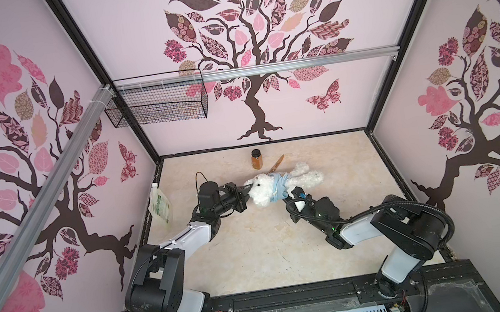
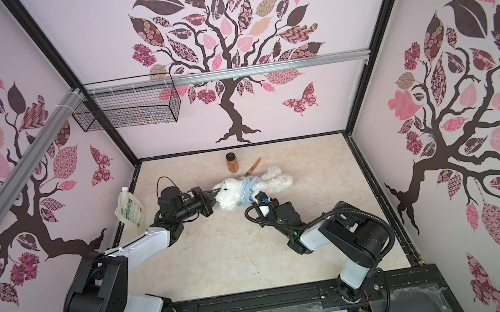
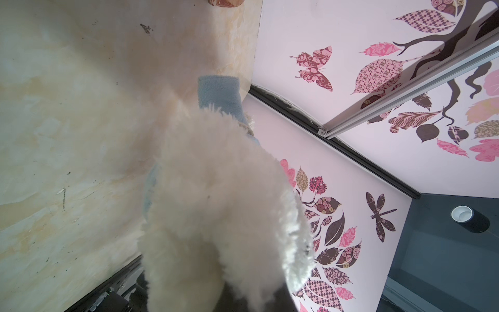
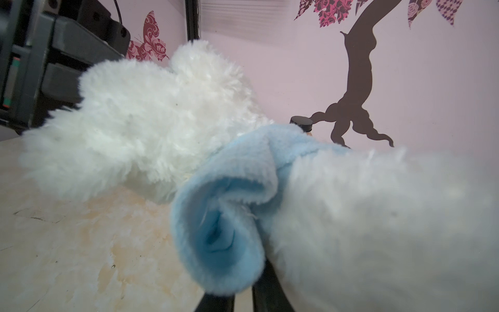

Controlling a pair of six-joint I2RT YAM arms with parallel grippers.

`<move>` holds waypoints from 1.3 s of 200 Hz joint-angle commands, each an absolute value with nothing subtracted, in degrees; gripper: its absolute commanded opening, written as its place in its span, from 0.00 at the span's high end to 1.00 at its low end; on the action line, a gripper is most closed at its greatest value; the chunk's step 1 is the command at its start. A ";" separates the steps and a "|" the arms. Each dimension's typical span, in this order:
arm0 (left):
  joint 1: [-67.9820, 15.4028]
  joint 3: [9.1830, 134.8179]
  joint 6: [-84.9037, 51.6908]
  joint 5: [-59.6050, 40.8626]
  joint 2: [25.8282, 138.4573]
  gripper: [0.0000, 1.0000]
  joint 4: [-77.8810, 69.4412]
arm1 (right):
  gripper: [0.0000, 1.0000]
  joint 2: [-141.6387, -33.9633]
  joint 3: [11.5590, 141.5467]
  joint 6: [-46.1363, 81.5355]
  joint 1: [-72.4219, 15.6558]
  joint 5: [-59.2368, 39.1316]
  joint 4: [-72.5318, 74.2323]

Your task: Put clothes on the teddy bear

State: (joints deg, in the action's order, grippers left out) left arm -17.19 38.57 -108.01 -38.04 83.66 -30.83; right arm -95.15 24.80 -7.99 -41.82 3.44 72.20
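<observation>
The fluffy white teddy bear (image 1: 305,177) (image 2: 275,181) is held up above the middle of the table, head toward the left. A light blue shirt (image 1: 277,187) (image 2: 246,190) is bunched round its neck and chest. My left gripper (image 1: 246,193) (image 2: 213,199) is shut on the bear's head, and white fur (image 3: 216,202) fills the left wrist view. My right gripper (image 1: 289,192) (image 2: 255,195) sits at the shirt's near edge beside the bear's arm. In the right wrist view its dark fingers (image 4: 270,294) stand close together, tips buried in a rolled fold of the shirt (image 4: 224,216).
An amber jar with a black lid (image 1: 256,160) stands behind the bear, with a wooden utensil (image 1: 277,163) next to it. A white and green pouch (image 1: 160,204) leans at the table's left edge. A wire basket (image 1: 156,102) hangs on the back rail.
</observation>
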 commanded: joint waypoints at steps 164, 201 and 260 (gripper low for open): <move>-16.68 41.56 -76.27 -31.89 78.64 1.00 -8.76 | 1.00 -75.54 21.44 11.17 -39.95 12.65 55.78; -19.15 44.91 -61.51 -24.50 78.55 1.00 2.95 | 1.00 -69.90 21.62 15.61 -39.22 14.79 49.76; -24.61 46.53 -47.85 -10.95 77.60 1.00 12.69 | 1.00 -62.44 21.55 25.46 -33.80 17.73 40.01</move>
